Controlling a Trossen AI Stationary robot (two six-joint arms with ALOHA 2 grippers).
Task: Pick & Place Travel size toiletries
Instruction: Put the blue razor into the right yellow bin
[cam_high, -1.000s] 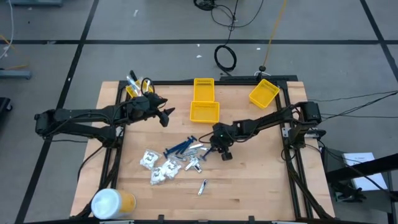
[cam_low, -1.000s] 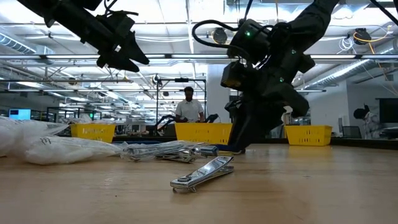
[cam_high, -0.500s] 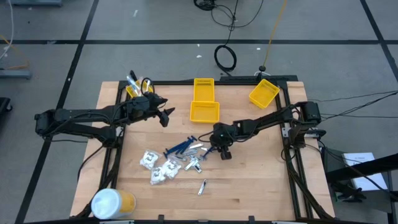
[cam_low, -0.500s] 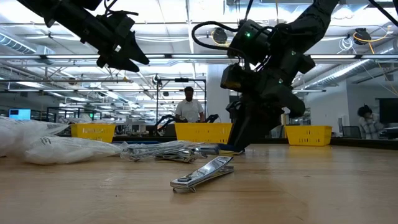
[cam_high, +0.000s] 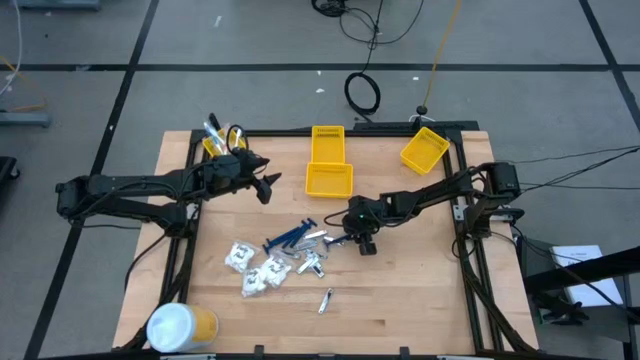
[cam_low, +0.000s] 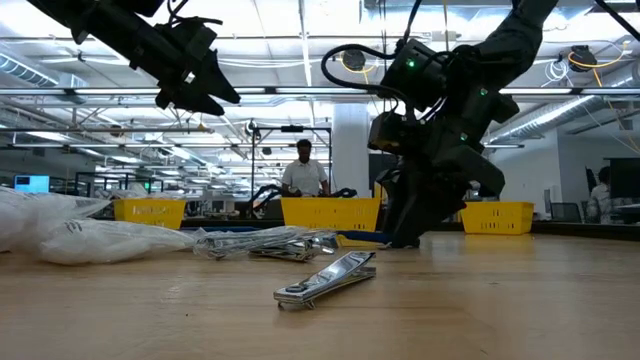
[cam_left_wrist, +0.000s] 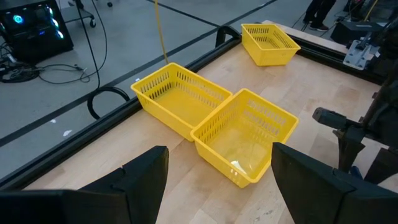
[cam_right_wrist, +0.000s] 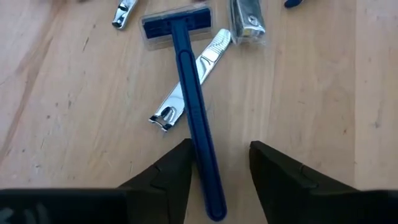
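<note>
While the lone silvery clipper (cam_low: 325, 279) lies nearest on the table (cam_high: 400, 300), the white crinkly packets (cam_high: 255, 268) sit just beyond it, beside the white-and-yellow cylinder (cam_high: 180, 326) at the near corner. Next, the heap of dark blue razors (cam_high: 290, 238) and silvery pieces mid-table! The right claw (cam_right_wrist: 219, 171) is low there, fingers (cam_right_wrist: 171, 174) spread either side of one razor's handle (cam_right_wrist: 198, 118), not pinching it; the razor lies flat across a silvery clipper (cam_right_wrist: 189, 81). Farther back, the left claw (cam_left_wrist: 217, 177) hangs spread and empty beside the yellow bins (cam_left_wrist: 245, 140). Beyond the table, a person (cam_low: 303, 172) stands.
</note>
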